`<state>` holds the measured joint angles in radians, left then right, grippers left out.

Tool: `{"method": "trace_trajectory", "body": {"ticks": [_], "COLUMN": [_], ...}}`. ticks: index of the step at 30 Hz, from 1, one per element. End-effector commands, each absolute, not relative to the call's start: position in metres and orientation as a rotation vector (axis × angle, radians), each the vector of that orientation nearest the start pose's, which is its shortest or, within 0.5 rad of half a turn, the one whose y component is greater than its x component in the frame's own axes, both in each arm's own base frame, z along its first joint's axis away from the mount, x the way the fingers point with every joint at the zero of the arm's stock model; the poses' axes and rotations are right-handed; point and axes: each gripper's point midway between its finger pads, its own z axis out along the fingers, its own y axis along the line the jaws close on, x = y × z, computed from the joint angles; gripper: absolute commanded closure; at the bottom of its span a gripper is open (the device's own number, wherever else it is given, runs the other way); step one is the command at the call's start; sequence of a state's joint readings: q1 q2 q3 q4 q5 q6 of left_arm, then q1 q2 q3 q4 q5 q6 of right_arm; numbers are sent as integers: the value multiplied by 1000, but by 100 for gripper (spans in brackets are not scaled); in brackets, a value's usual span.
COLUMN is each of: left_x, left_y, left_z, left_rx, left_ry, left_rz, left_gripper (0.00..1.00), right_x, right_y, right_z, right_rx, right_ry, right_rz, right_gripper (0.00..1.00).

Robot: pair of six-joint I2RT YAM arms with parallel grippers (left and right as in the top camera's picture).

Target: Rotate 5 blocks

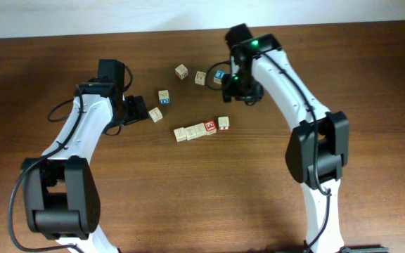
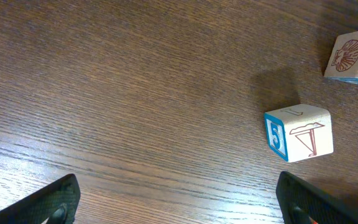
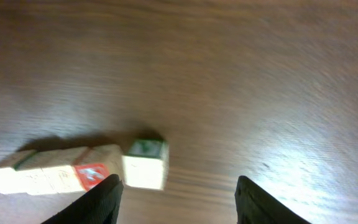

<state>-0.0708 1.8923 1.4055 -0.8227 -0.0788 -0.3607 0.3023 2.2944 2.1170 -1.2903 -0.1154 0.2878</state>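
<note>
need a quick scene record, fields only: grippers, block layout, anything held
table: dark wood
left gripper: open, holding nothing
right gripper: open, holding nothing
row of blocks: four side by side, mid-table
red-and-white-topped block: row's end nearer the right arm
blue-faced cube: beside the right arm's wrist, beyond the row
block with blue 5 side: just ahead of left gripper, not between its fingers

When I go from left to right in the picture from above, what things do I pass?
Left gripper → tilted cube → row of pale blocks → block with the red-and-white top → right arm.
</note>
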Motion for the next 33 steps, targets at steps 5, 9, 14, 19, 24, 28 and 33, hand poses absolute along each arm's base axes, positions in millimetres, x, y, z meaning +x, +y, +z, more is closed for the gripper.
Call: {"method": "trace_trajectory", "body": {"ticks": [5,9,14,19,24,28,33], "left_x": [416,416,416,416,416,416,416], "left_y": [-16,-16,-16,-16,-16,-16,-16], "left_z": [69,69,69,69,69,69,69], "left_rx": [-448,-448,-448,-448,-448,-448,-448], "left_ry": [2822,2822,2822,2823,2823,2822,2823], "left_rz": [18,18,18,19,19,18,19], "left_gripper": [1,1,1,1,1,1,1], "right_x": [441,427,419,409,404,401,398], "right_y": [130,126,125,131,142,152,161], "right_z": [69,48,28,16,14,14,14], "right_rx": [79,40,44,19,-23,-64,-95], "right_ry": [3126,3179,3204,3228,3234,3235,3234], "right_rz": [298,282,277,271,272,271,280], "right_gripper": [42,42,42,42,42,42,43]}}
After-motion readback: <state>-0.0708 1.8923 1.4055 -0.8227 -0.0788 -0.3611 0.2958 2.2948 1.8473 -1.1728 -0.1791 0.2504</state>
